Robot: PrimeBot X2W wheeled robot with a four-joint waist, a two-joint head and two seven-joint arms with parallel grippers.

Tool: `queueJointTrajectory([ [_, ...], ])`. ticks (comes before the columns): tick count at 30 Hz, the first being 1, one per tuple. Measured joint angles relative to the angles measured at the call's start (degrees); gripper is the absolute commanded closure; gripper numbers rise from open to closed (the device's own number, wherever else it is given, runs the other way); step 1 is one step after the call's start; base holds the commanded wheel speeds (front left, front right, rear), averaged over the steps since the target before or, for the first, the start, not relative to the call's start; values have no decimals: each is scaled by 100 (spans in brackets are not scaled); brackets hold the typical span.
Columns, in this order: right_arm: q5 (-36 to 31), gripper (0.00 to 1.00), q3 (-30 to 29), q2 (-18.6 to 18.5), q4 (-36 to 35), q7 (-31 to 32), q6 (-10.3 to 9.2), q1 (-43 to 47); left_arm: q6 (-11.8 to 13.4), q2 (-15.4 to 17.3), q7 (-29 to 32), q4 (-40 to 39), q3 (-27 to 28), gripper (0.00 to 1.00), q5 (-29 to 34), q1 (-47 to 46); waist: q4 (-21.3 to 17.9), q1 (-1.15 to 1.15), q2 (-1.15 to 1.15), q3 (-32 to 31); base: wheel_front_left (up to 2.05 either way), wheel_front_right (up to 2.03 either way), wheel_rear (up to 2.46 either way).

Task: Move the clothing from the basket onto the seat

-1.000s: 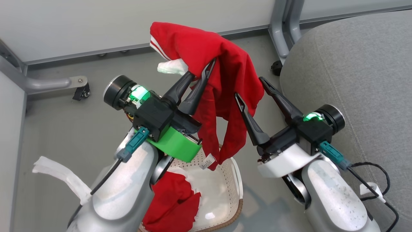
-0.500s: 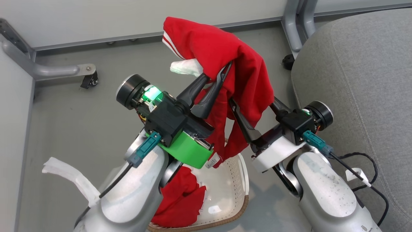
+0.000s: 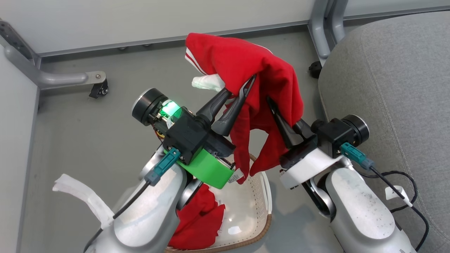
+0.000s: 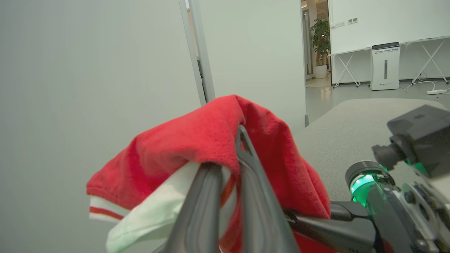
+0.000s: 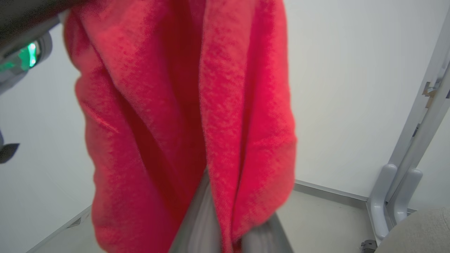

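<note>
A red garment of the clothing (image 3: pixel 246 66) with a white cuff hangs in the air above the basket (image 3: pixel 259 196). My left gripper (image 3: pixel 249 83) is shut on its upper fold, seen close in the left wrist view (image 4: pixel 226 154). My right gripper (image 3: pixel 277 110) is shut on the hanging part at the garment's right side; the red fabric (image 5: pixel 182 105) is pinched between its fingers (image 5: pixel 197 218). Another red garment (image 3: pixel 197 221) lies in the cream basket below my left arm. The grey seat (image 3: pixel 386 88) is at the right.
White partition walls stand behind and to the left. Grey metal frame legs with a caster (image 3: pixel 95 90) rest on the grey floor, and another post (image 3: pixel 321 28) stands beside the seat's corner. A black cable (image 3: pixel 404 189) lies on the seat edge.
My right gripper, open beside the hanging garment before, has moved in and shut on it. The left gripper keeps its hold. The head camera has shifted a little.
</note>
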Motion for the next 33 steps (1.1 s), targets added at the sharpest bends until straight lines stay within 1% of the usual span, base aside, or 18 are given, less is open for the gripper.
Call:
queueJointTrajectory([
  [2, 54, 100, -42, 0, -43, 0, 1, 54, 0, 0, 0, 15, -18, 100, -2, 38, -8, 0, 0, -26, 0, 0, 0],
  [3, 78, 100, -73, 1, -68, 0, 1, 68, 0, -4, 0, 13, -5, 97, -10, 51, -10, 0, 0, -36, 0, 0, 0],
  [4, 120, 100, -118, 1, -102, 0, 1, 82, 0, -7, 0, 4, 10, 47, -10, 63, -13, 0, 0, -48, 0, 0, 0],
  [5, 137, 100, -154, 0, -132, 0, 0, 97, 0, -7, 0, -2, 20, 0, -7, 76, -17, 0, 0, -58, 0, 0, 0],
  [16, 211, 100, -708, 3, -370, 1, 1, 255, 0, 47, 0, 67, 138, 0, 213, 386, -118, 0, 0, -153, 0, 0, 0],
  [19, 259, 100, -1004, 0, -458, 1, 1, 287, 0, 98, 0, 104, 153, 0, 222, 496, -176, 0, 0, -177, 0, 0, 0],
  [25, 245, 100, -1393, -1, -643, 1, 1, 298, 0, 188, -1, 120, 199, 0, 232, 638, -320, 0, 0, -162, 0, 0, 0],
  [33, 204, 100, -1535, 0, -853, 1, 1, 435, 0, 245, -9, 76, 212, 0, 281, 646, -653, 0, 0, -84, 0, 0, 0],
])
